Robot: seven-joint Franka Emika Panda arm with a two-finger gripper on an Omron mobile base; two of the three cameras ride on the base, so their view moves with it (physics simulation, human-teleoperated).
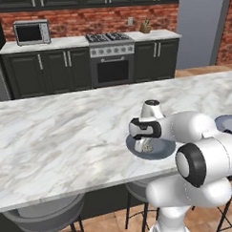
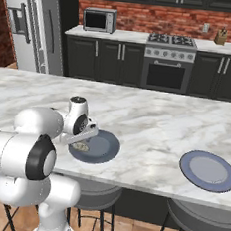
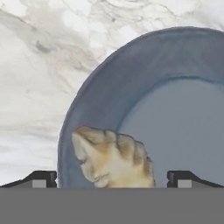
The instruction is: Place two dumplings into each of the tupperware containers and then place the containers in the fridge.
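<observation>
Tool [image 3: 112,179] is hanging wide open astride a dumpling [image 3: 111,157] sitting on the dark plate [image 2: 102,148] at the desk [image 1: 57,139] edge, so packing and refrigeration are both standing undone.

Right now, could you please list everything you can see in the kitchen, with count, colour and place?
dumpling: one, pale beige, on the rim of the near plate, between the open fingertips
plates: two, dark blue-grey, near edge of the island; the second lies to the right
island counter: one, white-grey marble, across the foreground
stools: grey, tucked under the island's near edge
fridge: one, white-grey, far left
microwave: one, silver, on the back counter
stove: one, steel, between dark cabinets
knife block: one, tan, back counter right
gripper: one, open, low over the near plate
</observation>
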